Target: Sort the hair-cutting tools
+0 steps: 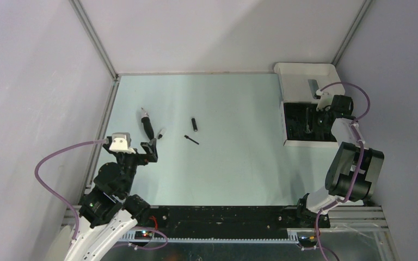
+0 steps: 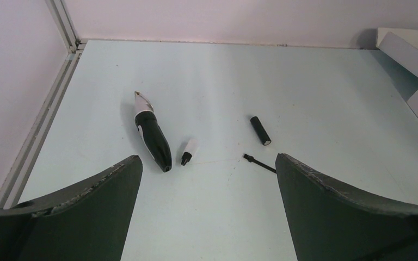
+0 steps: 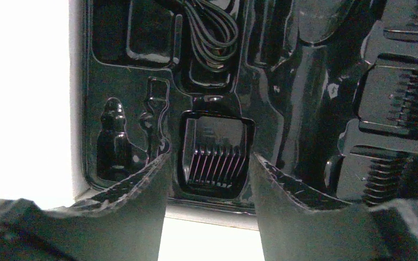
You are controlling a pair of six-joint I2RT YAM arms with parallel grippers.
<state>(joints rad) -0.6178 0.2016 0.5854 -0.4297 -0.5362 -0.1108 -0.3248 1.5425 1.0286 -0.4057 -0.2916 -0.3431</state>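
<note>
The black trimmer body (image 1: 147, 124) with its silver tip lies at the left of the table; it also shows in the left wrist view (image 2: 152, 133). Beside it lie a small white piece with a black end (image 2: 189, 151), a short black cylinder (image 2: 260, 130) and a thin black stick (image 2: 259, 163). My left gripper (image 2: 208, 163) is open and empty, just short of these pieces. My right gripper (image 3: 209, 157) is open and empty, over the box's black insert (image 3: 114, 70). A squarish comb attachment (image 3: 216, 163) sits in a moulded pocket between its fingers.
The white box (image 1: 305, 76) stands at the back right, lid open behind its insert (image 1: 299, 128). More comb pieces (image 3: 397, 95) and a coiled cable (image 3: 207, 32) lie in other pockets. A metal rail (image 1: 104, 119) runs along the table's left edge.
</note>
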